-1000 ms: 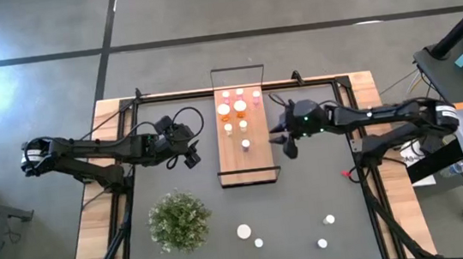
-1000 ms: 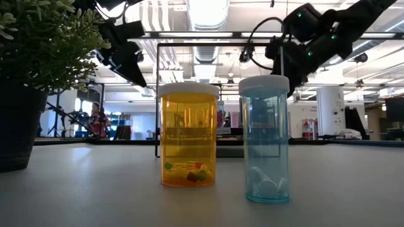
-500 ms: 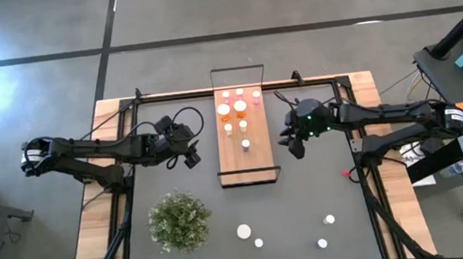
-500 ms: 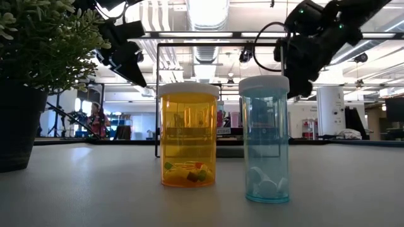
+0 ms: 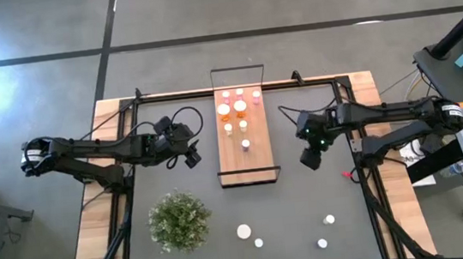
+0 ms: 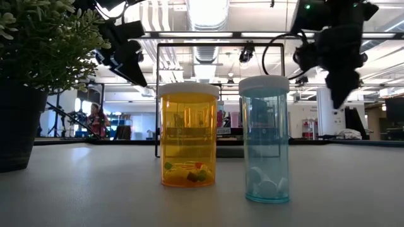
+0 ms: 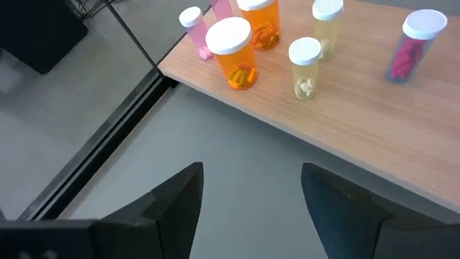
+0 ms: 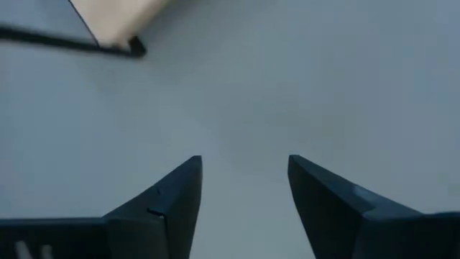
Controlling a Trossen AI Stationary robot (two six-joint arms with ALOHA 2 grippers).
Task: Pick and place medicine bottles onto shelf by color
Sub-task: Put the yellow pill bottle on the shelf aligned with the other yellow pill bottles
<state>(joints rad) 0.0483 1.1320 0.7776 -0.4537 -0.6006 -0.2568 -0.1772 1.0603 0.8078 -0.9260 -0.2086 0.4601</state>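
Behind the orange bottle, the shelf is mostly hidden.

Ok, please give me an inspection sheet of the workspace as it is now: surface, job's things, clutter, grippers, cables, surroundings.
Surface: dark grey mat on a wooden table.
Job's things: shelf holds about eight bottles at its far half; four loose bottles on the mat's near part, among them an orange bottle and a blue bottle.
Clutter: green plant on the mat.
Grippers: left gripper open, empty, beside the shelf; right gripper open, empty, over bare mat on the shelf's other side.
Cables: black cable loops on both arms near the wrists.
Surroundings: grey floor; desks with equipment at the right; a person far behind.
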